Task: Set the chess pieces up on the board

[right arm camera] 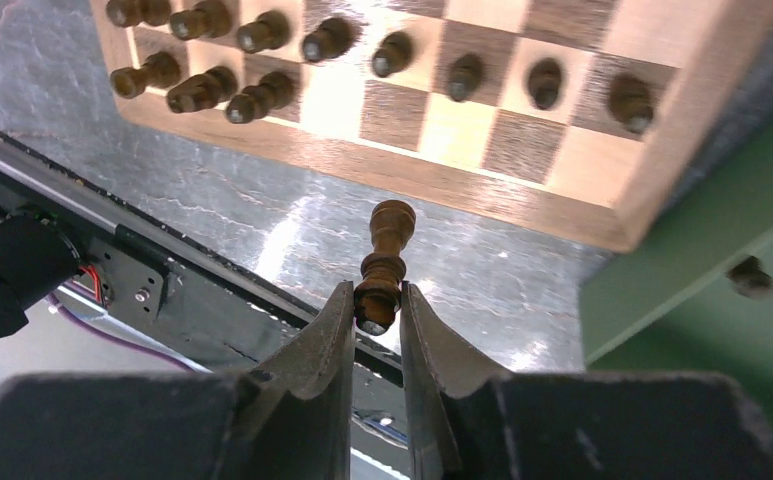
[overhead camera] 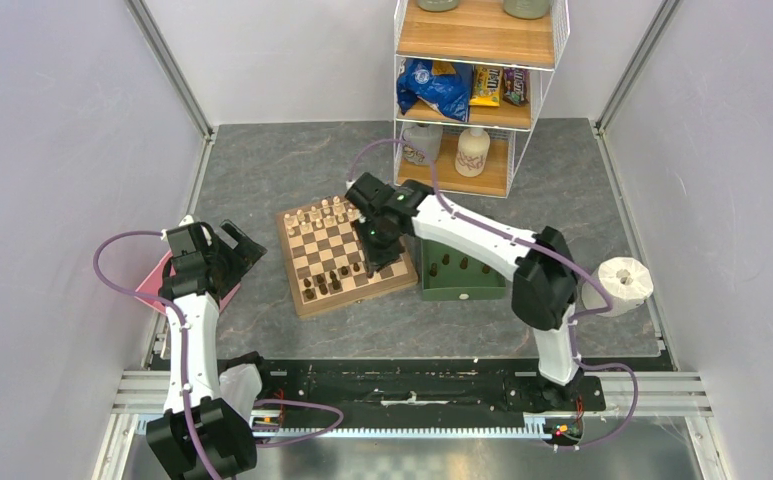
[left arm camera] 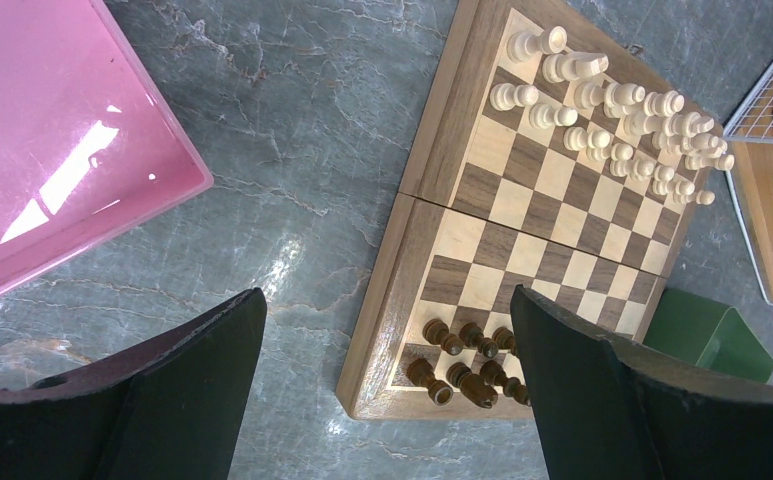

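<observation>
A grey marbled tabletop (overhead camera: 292,170) carries a checkered wooden chessboard (overhead camera: 360,296) at centre. A dark-green rectangular tray (overhead camera: 462,291) lies just right of it, a flat pink tray (overhead camera: 152,286) at far left, and a wire shelf rack (overhead camera: 477,38) at upper centre.

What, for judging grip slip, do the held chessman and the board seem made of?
The chess piece, pinched in the right gripper: probably turned wood with a dark-brown stain; its rings show a slight sheen. The board: probably wood, with grain visible in its pale border and a satin finish.
</observation>
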Robot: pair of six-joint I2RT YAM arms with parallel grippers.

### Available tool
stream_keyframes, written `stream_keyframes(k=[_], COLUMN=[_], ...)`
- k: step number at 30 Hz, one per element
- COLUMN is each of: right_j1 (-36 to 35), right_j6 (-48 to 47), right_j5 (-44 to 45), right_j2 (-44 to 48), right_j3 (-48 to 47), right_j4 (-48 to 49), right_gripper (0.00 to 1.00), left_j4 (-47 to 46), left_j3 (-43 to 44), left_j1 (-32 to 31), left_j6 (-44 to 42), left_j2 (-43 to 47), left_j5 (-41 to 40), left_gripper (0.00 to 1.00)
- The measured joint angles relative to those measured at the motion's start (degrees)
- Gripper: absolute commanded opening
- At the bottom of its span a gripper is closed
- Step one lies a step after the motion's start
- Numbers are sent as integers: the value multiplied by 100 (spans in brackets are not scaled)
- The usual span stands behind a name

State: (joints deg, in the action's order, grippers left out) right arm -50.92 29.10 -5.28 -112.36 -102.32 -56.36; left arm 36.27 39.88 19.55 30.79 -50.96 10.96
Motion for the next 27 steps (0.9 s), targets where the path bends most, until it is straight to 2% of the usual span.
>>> stream_keyframes(k=[7,27], right_j1=[-339,-374], right_j6=[76,127], right_j5=[-138,-236], right_j2=[-682,-1620], right_j3=[-490,-1414], right_j4=[9,-59], right_gripper=[26,27], left_j4=[0,0], left_j3=[0,0], left_j1=[0,0], left_j6=[0,0], left_j2=[0,0], left_j5=[0,2], left_gripper=[99,99])
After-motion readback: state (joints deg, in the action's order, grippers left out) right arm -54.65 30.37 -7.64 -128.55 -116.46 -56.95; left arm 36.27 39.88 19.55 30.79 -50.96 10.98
